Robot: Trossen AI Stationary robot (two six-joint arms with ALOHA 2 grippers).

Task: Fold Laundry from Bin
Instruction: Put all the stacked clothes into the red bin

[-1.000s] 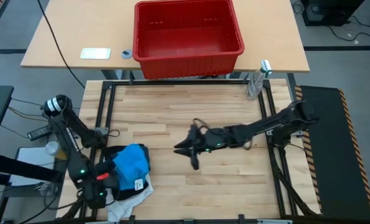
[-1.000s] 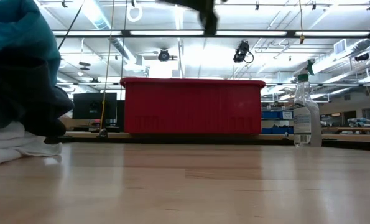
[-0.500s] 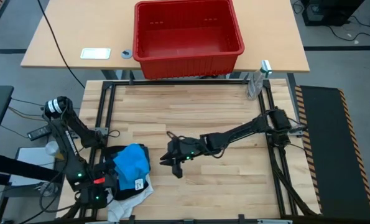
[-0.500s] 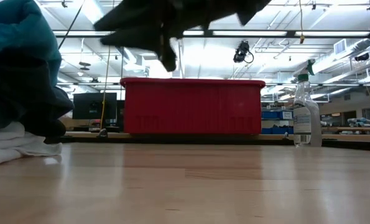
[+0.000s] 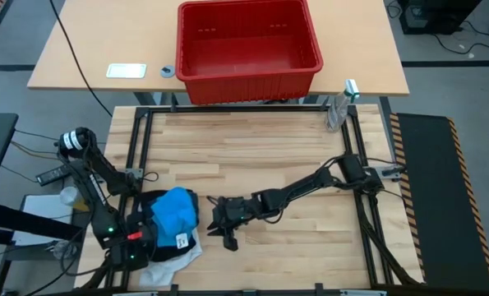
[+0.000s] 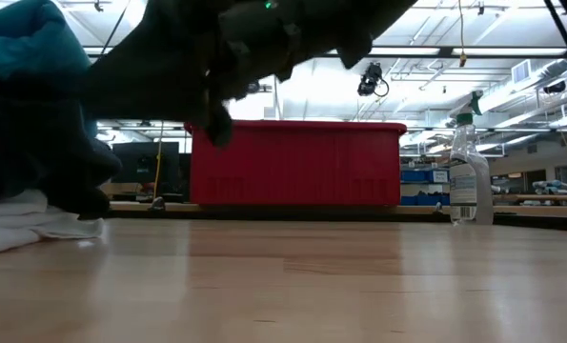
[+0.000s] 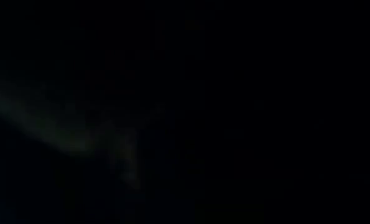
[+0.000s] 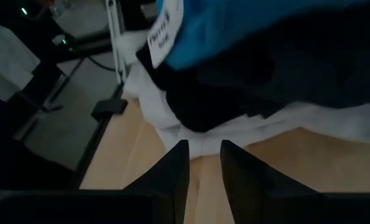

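The laundry lies in a pile at the table's near left corner. A bright blue garment is on top, over black cloth and a white garment that rests on the wood. A white tag shows beside the blue. My right gripper hangs just right of the pile, pointing at its white edge, its fingers a narrow gap apart with nothing between them. My left gripper is sunk in the pile's left side and its fingers are hidden. The red bin stands beyond the far edge.
A clear spray bottle stands at the far right corner. Black frame rails border the wooden table, and bare wood spreads across its middle. A white card and a small ring lie beside the bin.
My right gripper has swept from mid-table toward the left and near edges, sinking low and stretching out until it is close to the laundry pile. Its finger gap looks unchanged. My left hand has dipped slightly at the pile's left side.
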